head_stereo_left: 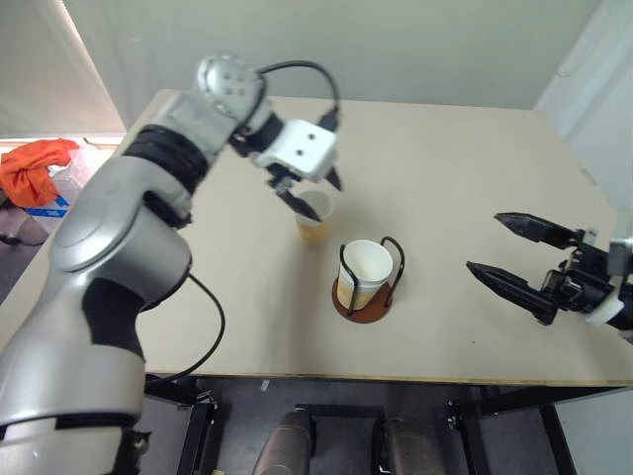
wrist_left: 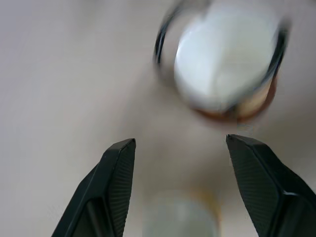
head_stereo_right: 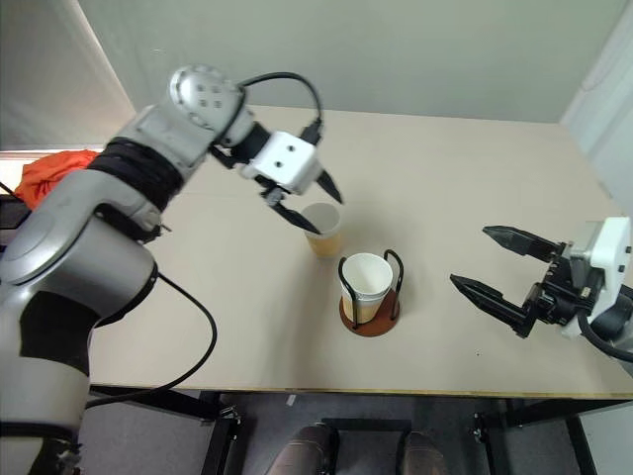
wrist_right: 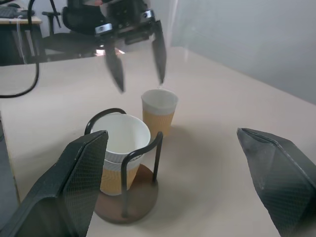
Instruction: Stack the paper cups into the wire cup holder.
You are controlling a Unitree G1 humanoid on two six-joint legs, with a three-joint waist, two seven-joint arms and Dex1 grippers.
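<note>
While two paper cups are sitting nested in the wire cup holder, one is waiting.
Left pincer is hovering open over the loose cup just beside the holder on the table; right pincer is idling open.

Loose cup crowds holder; right side open.

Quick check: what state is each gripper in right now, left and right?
Left gripper: open, fingers spread above the loose tan-yellow paper cup, holding nothing.
Right gripper: open, holding nothing, apart from the cups.
</note>
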